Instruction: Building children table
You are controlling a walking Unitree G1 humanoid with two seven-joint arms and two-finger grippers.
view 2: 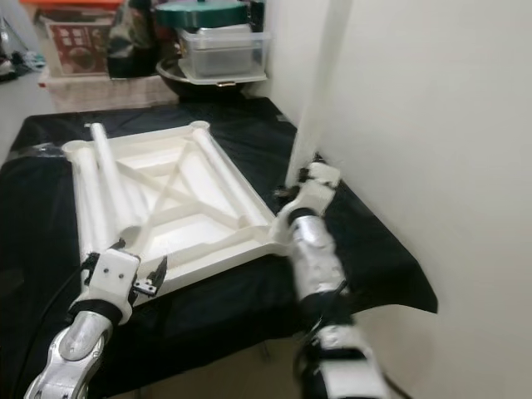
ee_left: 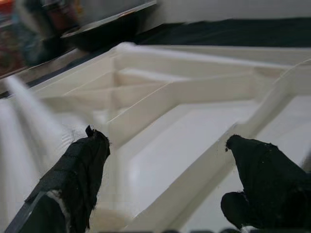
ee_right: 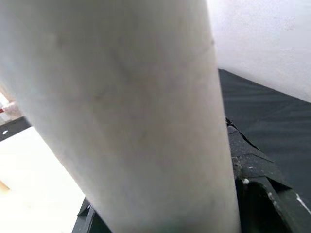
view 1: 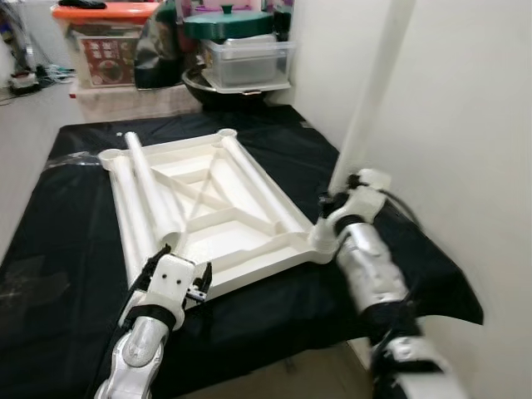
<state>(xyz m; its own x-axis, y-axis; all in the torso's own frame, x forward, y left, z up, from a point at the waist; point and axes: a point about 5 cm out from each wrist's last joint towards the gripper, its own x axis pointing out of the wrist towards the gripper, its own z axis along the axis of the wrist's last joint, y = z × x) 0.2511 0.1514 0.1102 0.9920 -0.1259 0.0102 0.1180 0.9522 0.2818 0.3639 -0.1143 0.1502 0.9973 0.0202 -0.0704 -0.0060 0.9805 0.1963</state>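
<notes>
Right pincer (view 1: 337, 199) is closed around a white leg (view 1: 378, 83), held upright at the table panel's (view 1: 241, 208) 4 o'clock corner socket. Left pincer (view 1: 179, 278) is open and empty, at the panel's near edge at 7 o'clock. Judged early: no leg visibly seated; two more legs (view 1: 150, 191) lie loose along the left side. The panel is white, ribbed, upside down on the black cloth (view 1: 66, 216).
</notes>
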